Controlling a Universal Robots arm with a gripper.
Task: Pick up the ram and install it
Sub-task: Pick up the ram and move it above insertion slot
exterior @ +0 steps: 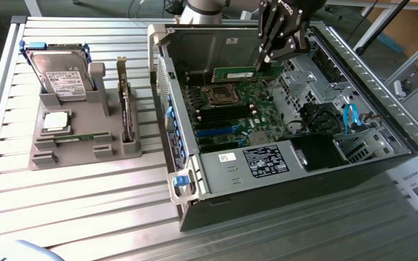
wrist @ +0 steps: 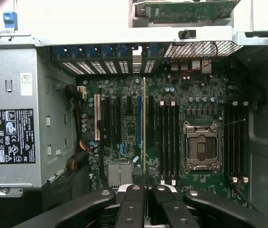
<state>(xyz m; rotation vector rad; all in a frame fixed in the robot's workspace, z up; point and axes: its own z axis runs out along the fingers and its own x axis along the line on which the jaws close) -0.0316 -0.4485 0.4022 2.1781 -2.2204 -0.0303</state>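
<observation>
We see the ram (exterior: 235, 72) gripped at one end by the gripper (exterior: 265, 65), whose fingers are closed on it. It hangs lengthwise and level over the motherboard (exterior: 231, 117) inside the open computer case (exterior: 282, 179), near the empty processor socket (exterior: 221, 96). In the wrist view it shows edge-on as a thin line running alongside the long slots (wrist: 167, 137). On the exterior view's left, well apart, a grey holder (exterior: 71, 149) carries a hard drive (exterior: 62, 79), a silver chip (exterior: 55, 122) and an upright card (exterior: 124, 103).
</observation>
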